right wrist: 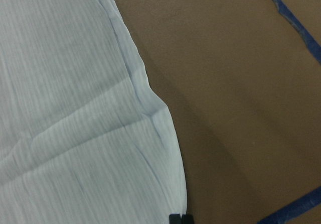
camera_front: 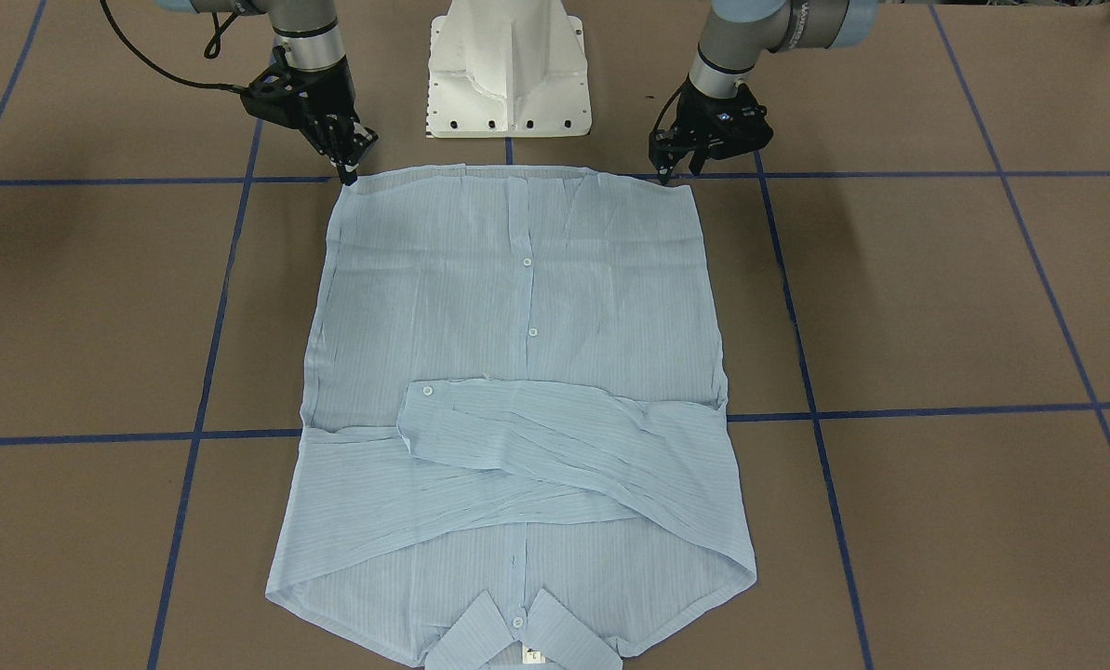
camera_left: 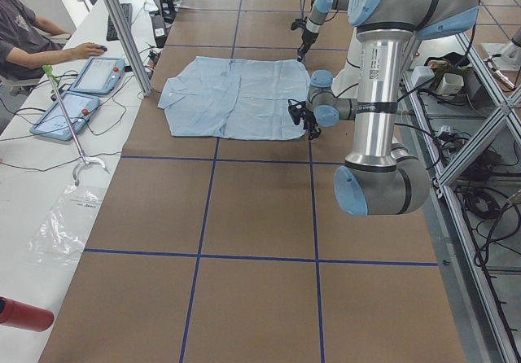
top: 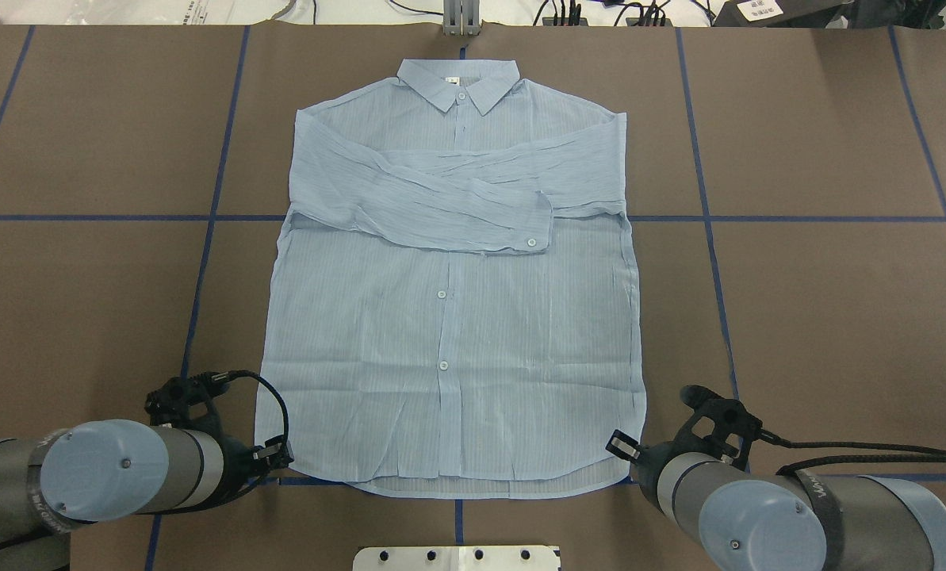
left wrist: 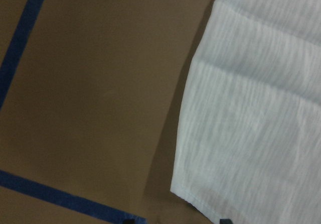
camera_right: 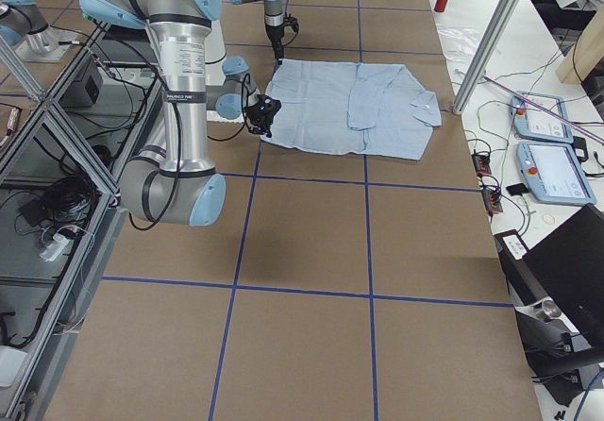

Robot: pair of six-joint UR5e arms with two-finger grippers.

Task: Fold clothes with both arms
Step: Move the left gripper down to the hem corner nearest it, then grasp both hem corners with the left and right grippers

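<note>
The pale-blue striped shirt [top: 449, 317] lies flat and buttoned, collar [top: 457, 83] far from the robot, both sleeves [top: 457, 202] folded across the chest. My left gripper [camera_front: 680, 172] sits at the hem corner on my left [top: 270, 444]; its fingers stand apart, and the left wrist view shows that corner [left wrist: 183, 191] flat between two dark tips. My right gripper [camera_front: 348, 173] touches the opposite hem corner [top: 627, 464]. Its fingers taper to one point, and in the right wrist view the hem edge [right wrist: 178, 184] runs into a single dark tip, so it looks shut on the cloth.
The brown table [top: 821, 301] is marked with blue tape lines. The white robot pedestal [camera_front: 508, 70] stands just behind the hem. A person sits at a side bench [camera_left: 32, 45] with tablets [camera_left: 98, 74] beyond the collar end.
</note>
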